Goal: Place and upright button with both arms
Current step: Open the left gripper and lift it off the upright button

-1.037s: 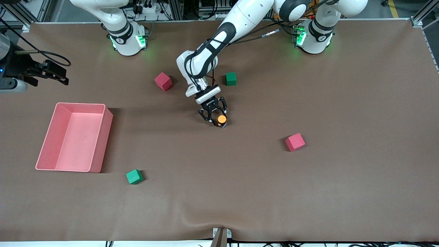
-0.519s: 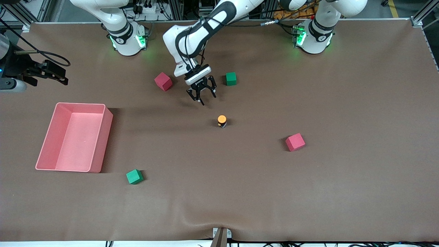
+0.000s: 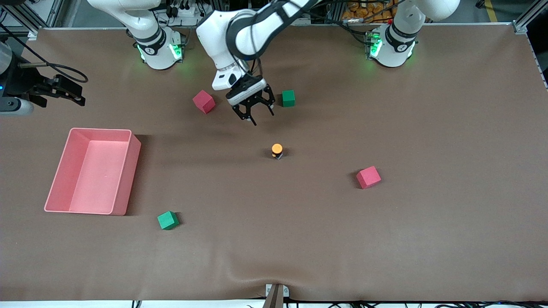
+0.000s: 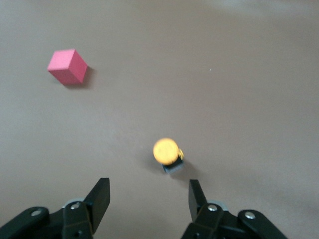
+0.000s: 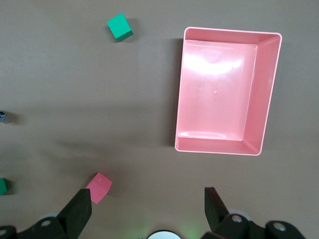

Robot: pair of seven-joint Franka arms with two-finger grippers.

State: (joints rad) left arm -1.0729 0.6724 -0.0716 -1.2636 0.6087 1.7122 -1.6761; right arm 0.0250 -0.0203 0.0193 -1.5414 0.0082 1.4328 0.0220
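Note:
The button (image 3: 277,149) stands upright on the brown table mat, orange cap on top, with nothing touching it. In the left wrist view the button (image 4: 166,152) shows a little way past the fingertips. My left gripper (image 3: 259,116) hangs open and empty over the mat between a red cube (image 3: 203,101) and a green cube (image 3: 288,98), on the robots' side of the button. Its jaws (image 4: 147,194) hold nothing. My right gripper (image 5: 148,206) is open and empty, high over the table by its own base; the front view shows it at the left edge.
A pink bin (image 3: 135,171) sits toward the right arm's end; its rim (image 5: 178,94) shows in the right wrist view. Nearer the camera lie a green cube (image 3: 167,220) and a red cube (image 3: 368,176). My right gripper, with its cable (image 3: 60,90), hangs in the air at that end's edge.
The left gripper let go of the button, rose and drew back toward the robots' bases. The button stays upright where it was set. The right arm has not moved.

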